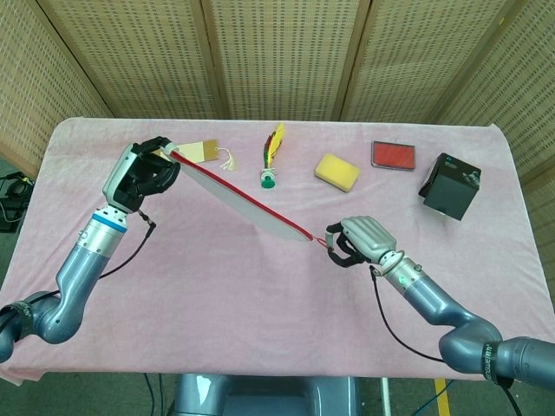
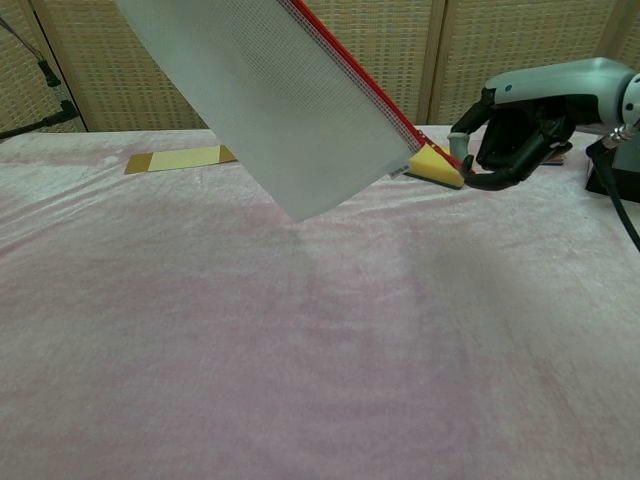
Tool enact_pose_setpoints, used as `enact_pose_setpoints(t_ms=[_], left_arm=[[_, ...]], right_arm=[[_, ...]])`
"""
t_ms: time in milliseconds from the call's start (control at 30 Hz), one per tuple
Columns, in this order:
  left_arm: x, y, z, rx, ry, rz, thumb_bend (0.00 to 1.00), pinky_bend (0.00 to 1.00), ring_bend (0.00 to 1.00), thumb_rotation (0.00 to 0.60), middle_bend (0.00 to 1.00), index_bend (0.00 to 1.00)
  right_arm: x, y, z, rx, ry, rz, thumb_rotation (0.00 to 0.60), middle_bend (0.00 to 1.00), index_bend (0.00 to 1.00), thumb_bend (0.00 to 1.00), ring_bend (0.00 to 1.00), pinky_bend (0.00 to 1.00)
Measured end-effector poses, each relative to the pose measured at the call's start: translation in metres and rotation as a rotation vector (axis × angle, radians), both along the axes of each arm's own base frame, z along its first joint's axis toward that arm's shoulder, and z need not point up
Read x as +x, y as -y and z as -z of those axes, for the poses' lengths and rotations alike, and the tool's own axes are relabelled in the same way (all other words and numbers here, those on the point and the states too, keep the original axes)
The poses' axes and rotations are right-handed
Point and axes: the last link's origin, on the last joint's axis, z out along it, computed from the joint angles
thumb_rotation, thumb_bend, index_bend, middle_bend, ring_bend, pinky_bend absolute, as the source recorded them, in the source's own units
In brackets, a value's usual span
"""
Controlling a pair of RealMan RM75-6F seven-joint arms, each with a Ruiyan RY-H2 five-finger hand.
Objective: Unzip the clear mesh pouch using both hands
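The clear mesh pouch (image 1: 236, 198) with a red zipper along its top edge hangs taut above the pink cloth between my two hands. My left hand (image 1: 143, 170) grips its upper left corner, raised at the table's left. My right hand (image 1: 362, 238) has its fingers curled in and pinches the red zipper end at the pouch's lower right tip. In the chest view the pouch (image 2: 270, 95) fills the upper left, and its zipper line runs down to my right hand (image 2: 518, 128). That view does not show my left hand. I cannot tell how far the zipper is open.
A yellow sponge (image 1: 336, 172) lies just behind the right hand in the chest view (image 2: 437, 166). A red case (image 1: 394, 155), a black box (image 1: 450, 185), a feathered shuttlecock (image 1: 271, 156) and a tan card (image 1: 201, 151) line the back of the table.
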Motion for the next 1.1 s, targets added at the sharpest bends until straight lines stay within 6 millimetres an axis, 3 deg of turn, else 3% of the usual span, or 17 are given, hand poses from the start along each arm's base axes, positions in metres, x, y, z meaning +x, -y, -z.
enact_pose_setpoints(t_ms=[133, 200, 233, 267, 333, 367, 467, 567, 833, 900, 967, 1033, 1100], left_arm=[[0.0, 0.0, 0.003, -0.008, -0.003, 0.0, 0.92, 1.0, 0.99, 0.6, 1.0, 0.91], [-0.001, 0.0, 0.004, -0.01, -0.005, 0.0, 0.79, 1.0, 0.99, 0.6, 1.0, 0.83], [-0.001, 0.0, 0.005, -0.01, -0.008, 0.0, 0.61, 1.0, 0.99, 0.6, 1.0, 0.7], [-0.002, 0.0, 0.005, -0.009, -0.011, 0.001, 0.37, 1.0, 0.99, 0.6, 1.0, 0.48], [-0.003, 0.0, 0.006, -0.001, -0.039, 0.007, 0.08, 1.0, 0.99, 0.6, 1.0, 0.13], [-0.004, 0.0, 0.007, 0.005, -0.058, 0.013, 0.01, 1.0, 0.99, 0.6, 1.0, 0.02], [-0.007, 0.003, 0.007, 0.034, -0.115, 0.04, 0.0, 1.0, 0.98, 0.6, 1.0, 0.0], [-0.012, 0.006, 0.001, 0.077, -0.158, 0.051, 0.0, 1.0, 0.97, 0.6, 1.0, 0.0], [-0.04, 0.016, -0.034, 0.243, -0.296, 0.021, 0.0, 1.0, 0.92, 0.6, 0.99, 0.0], [-0.048, 0.019, -0.043, 0.291, -0.349, 0.005, 0.0, 1.0, 0.88, 0.6, 0.96, 0.0], [-0.055, 0.022, -0.05, 0.336, -0.399, -0.011, 0.0, 0.96, 0.82, 0.6, 0.88, 0.0], [-0.066, 0.027, -0.057, 0.399, -0.486, -0.034, 0.0, 0.75, 0.63, 0.6, 0.68, 0.0], [-0.075, 0.033, -0.061, 0.439, -0.573, -0.051, 0.0, 0.43, 0.35, 0.6, 0.38, 0.0]], right_arm=[[0.0, 0.0, 0.0, -0.004, 0.003, -0.001, 0.6, 0.98, 0.83, 0.88, 0.96, 1.0], [0.0, 0.001, 0.0, -0.006, 0.004, 0.0, 0.6, 0.98, 0.74, 0.76, 0.96, 1.0], [0.001, 0.001, 0.0, -0.009, 0.006, -0.001, 0.6, 0.98, 0.62, 0.59, 0.96, 1.0], [0.001, 0.001, 0.0, -0.012, 0.007, -0.002, 0.6, 0.98, 0.46, 0.38, 0.96, 1.0], [0.0, 0.002, -0.002, -0.024, 0.003, -0.006, 0.6, 0.98, 0.24, 0.09, 0.96, 1.0], [-0.001, 0.003, -0.003, -0.032, -0.002, -0.01, 0.6, 0.98, 0.15, 0.02, 0.96, 1.0], [-0.003, 0.004, -0.006, -0.067, -0.025, -0.031, 0.6, 0.97, 0.05, 0.0, 0.96, 1.0], [-0.004, 0.004, -0.01, -0.098, -0.034, -0.044, 0.6, 0.97, 0.03, 0.0, 0.96, 1.0], [-0.013, 0.0, -0.028, -0.199, -0.103, -0.127, 0.6, 0.95, 0.05, 0.0, 0.95, 1.0], [-0.017, -0.003, -0.035, -0.238, -0.118, -0.146, 0.6, 0.91, 0.09, 0.0, 0.92, 1.0], [-0.022, -0.006, -0.043, -0.29, -0.133, -0.164, 0.6, 0.8, 0.11, 0.0, 0.82, 0.97], [-0.03, -0.009, -0.051, -0.35, -0.152, -0.178, 0.6, 0.66, 0.12, 0.0, 0.7, 0.85], [-0.039, -0.013, -0.059, -0.405, -0.176, -0.186, 0.6, 0.46, 0.11, 0.0, 0.51, 0.6]])
